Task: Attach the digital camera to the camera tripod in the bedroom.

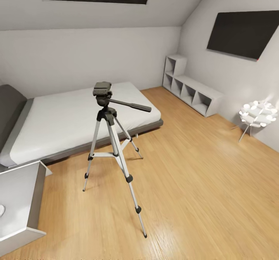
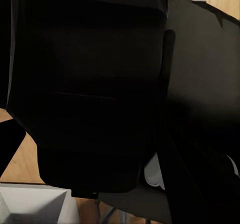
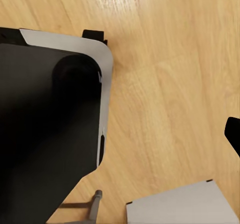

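Note:
The camera tripod (image 1: 112, 136) stands upright on the light wood floor in the middle of the head view, just in front of the bed. Its three silver legs are spread. Its black pan head (image 1: 102, 89) is bare on top, and the long handle (image 1: 133, 106) points right. The digital camera is held in the left gripper. In the right wrist view a small black tip (image 3: 233, 134) juts in at the picture's edge over the floor; whether that gripper is open or shut cannot be read. The left wrist view is dark with the black digital camera (image 2: 95, 94) close to the lens.
A low grey-framed bed (image 1: 77, 117) lies behind the tripod. White cube shelves (image 1: 190, 91) line the right wall under a black screen (image 1: 242, 33). A white petal lamp (image 1: 257, 115) stands at far right, a grey cabinet (image 1: 19, 202) at near left. Open floor (image 1: 201, 182) stretches to the tripod's right.

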You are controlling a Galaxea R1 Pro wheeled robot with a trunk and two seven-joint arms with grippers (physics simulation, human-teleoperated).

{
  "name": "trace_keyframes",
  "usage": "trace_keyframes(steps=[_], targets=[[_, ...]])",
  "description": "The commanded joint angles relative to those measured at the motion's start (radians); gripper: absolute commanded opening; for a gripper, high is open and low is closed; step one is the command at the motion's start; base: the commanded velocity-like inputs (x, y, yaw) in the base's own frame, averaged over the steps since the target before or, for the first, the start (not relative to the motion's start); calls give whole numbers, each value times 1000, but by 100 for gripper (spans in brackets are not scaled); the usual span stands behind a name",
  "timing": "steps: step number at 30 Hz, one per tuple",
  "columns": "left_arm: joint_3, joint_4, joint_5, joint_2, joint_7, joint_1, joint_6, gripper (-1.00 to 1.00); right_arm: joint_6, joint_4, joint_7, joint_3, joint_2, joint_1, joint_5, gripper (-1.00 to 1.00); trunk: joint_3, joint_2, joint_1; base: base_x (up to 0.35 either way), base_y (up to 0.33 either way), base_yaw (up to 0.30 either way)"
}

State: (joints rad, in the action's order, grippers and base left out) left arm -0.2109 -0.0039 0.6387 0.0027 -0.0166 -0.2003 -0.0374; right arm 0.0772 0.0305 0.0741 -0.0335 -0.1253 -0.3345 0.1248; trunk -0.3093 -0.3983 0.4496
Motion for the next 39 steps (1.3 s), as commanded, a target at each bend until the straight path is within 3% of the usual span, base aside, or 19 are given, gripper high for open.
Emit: trace_keyframes(steps=[1, 16, 24, 39], targets=[[-8, 1, 7, 0, -2, -1, -3, -100, 6, 3, 2, -4, 0, -1, 10, 100, -3, -2, 0, 0, 0, 0], [-9, 1, 7, -1, -2, -1, -3, -100, 2, 3, 4, -4, 1, -1, 10, 100, -27, -2, 0, 0, 0, 0], [-8, 1, 7, 0, -2, -1, -2, -100, 7, 3, 1, -4, 2, 12, 49, 100, -40, -2, 0, 0, 0, 0], [-8, 1, 7, 0, -2, -1, -3, -100, 8, 3, 1, -3, 2, 12, 53, 100, -63, -2, 0, 0, 0, 0]])
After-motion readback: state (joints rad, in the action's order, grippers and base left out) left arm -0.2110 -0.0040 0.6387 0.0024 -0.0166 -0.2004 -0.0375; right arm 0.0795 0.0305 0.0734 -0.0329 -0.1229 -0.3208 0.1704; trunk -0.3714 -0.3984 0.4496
